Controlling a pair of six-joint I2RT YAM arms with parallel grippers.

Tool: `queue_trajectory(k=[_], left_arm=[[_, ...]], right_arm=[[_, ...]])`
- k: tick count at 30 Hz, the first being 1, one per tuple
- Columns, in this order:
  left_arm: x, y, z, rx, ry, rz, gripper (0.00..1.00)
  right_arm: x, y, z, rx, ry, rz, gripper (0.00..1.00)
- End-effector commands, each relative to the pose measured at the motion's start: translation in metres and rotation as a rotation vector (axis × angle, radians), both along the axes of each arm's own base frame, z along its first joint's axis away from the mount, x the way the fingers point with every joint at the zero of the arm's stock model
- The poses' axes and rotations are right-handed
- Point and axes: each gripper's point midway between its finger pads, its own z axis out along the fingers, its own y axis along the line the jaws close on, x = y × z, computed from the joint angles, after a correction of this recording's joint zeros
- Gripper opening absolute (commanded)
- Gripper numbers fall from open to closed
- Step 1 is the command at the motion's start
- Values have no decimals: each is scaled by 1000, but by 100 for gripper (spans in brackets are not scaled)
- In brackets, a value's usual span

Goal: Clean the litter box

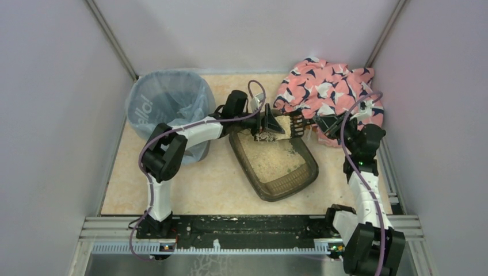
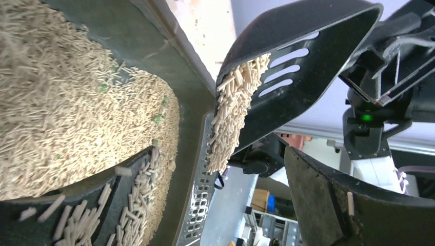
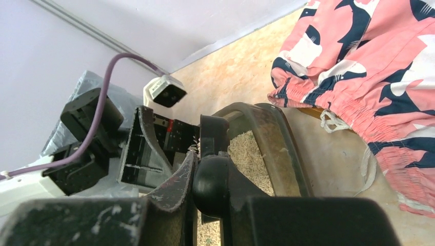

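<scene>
Litter box (image 1: 286, 187) lying centrally on the worktop (image 1: 190, 190), between blue-bagged bin (image 1: 144, 109) and pink patterned cloth (image 1: 328, 89). Right gripper (image 1: 320, 123), jaws closed on the handle of the black slotted scoop (image 2: 308, 66), holds it tilted over the tray's far end with a load of beige pellets (image 2: 235, 100). Left gripper (image 1: 269, 124) sits just beside the scoop, jaws wide apart, gripping nothing. Step in hand, as judged: sifting. Next move calls for shaking clean pellets through the slots, then carrying any remainder to the bin without spilling

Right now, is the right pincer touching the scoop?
Touching. The right wrist view shows the right pincer clamped on the black handle of the scoop, with no gap at the fingers.
</scene>
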Motion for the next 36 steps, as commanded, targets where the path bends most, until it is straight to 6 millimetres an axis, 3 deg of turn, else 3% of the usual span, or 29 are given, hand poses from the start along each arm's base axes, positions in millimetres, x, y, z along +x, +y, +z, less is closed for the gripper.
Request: queue_trajectory(k=[1,12,20,26,31,36], left_arm=[[15,19,-2,179,-143,49,99],[36,57,-22,502,-315,151,99],[25,46,0,523,-513,134,99],[33,41,14,495,-590,143,99],[38,29,31,382,-679,152,99],[47,18,34,351,-707,155,98]], right_arm=[[-2,-3,24,-22,-94,-8,0],[-4,2,7,-34,-66,31,0],[0,10,-18,-150,21,74,0],[-4,19,-35,-203,55,111,0],[-2,42,-52,-222,100,207,0],[-4,57,-70,-276,133,256,0]])
